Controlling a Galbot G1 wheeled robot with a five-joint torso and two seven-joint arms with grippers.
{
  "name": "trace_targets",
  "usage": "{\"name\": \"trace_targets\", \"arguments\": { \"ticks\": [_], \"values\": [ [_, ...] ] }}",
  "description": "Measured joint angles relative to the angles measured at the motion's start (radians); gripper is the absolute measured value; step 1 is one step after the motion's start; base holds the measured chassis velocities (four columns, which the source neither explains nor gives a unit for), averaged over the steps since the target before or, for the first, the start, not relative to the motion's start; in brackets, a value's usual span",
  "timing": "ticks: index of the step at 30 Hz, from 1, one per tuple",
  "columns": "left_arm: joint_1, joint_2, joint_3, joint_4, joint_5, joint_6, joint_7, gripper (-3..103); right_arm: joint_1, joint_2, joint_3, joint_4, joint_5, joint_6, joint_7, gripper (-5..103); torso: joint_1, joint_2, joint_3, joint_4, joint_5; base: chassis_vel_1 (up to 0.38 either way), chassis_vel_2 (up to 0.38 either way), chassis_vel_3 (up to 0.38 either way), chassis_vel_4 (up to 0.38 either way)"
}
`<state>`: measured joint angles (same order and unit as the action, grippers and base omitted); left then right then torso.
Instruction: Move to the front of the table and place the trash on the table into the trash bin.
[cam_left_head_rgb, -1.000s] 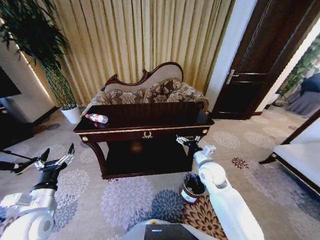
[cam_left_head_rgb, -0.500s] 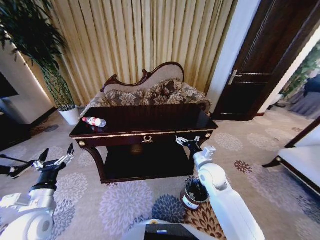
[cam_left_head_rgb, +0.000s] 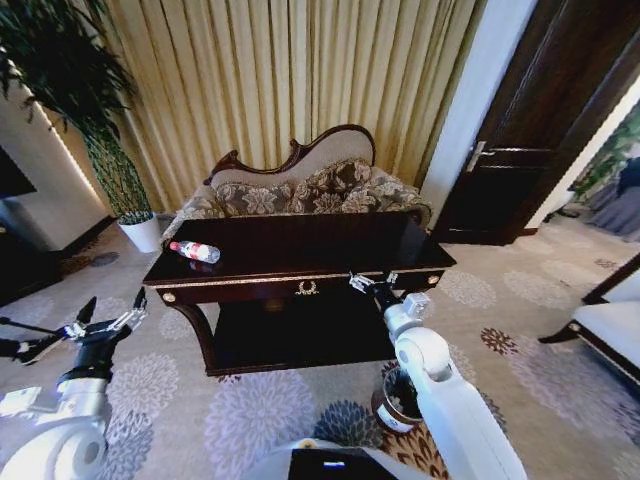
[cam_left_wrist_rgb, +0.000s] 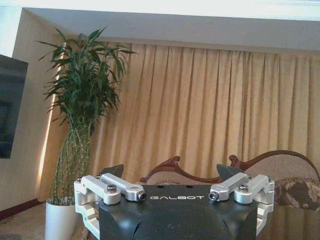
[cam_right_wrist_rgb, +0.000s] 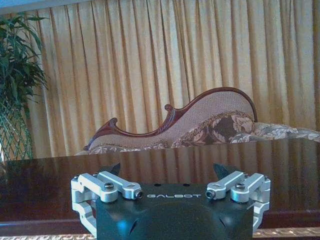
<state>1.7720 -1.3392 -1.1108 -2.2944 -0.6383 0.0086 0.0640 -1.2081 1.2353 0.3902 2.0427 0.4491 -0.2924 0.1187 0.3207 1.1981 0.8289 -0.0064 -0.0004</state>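
Observation:
The dark glossy table (cam_left_head_rgb: 300, 262) with gold trim stands ahead of me, in front of a patterned sofa. A clear plastic bottle with a red label (cam_left_head_rgb: 193, 251), the trash, lies on its side near the table's left end. The small round trash bin (cam_left_head_rgb: 398, 398) sits on the carpet at the table's right front, partly hidden by my right arm. My right gripper (cam_left_head_rgb: 372, 283) is open and empty just before the table's front edge, and in the right wrist view my right gripper (cam_right_wrist_rgb: 170, 170) faces the tabletop (cam_right_wrist_rgb: 45, 182). Low at the left, my left gripper (cam_left_head_rgb: 112, 307) hangs open, clear of the table.
The carved sofa (cam_left_head_rgb: 300, 185) stands behind the table against gold curtains. A tall potted plant (cam_left_head_rgb: 130, 190) is at the back left. A dark door (cam_left_head_rgb: 540, 130) is at the right, and a white-topped piece of furniture (cam_left_head_rgb: 610, 325) is at the far right. Patterned carpet lies between me and the table.
The whole head view has shifted, so the camera has moved: the table, sofa and bin now sit slightly further right in the picture. Both arms keep the same pose, grippers open.

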Motion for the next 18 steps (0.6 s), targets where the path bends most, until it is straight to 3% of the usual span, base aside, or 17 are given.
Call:
{"name": "trace_targets", "arguments": {
  "ticks": [18],
  "values": [
    [0.005,-0.008,-0.001,-0.001,0.0,-0.005,0.001,100,-0.002,-0.007,0.018,0.007,-0.031,0.023,0.0,100,0.001,0.0,0.0,0.0,0.0003,-0.132,0.123,0.135,-0.113]
  ]
}}
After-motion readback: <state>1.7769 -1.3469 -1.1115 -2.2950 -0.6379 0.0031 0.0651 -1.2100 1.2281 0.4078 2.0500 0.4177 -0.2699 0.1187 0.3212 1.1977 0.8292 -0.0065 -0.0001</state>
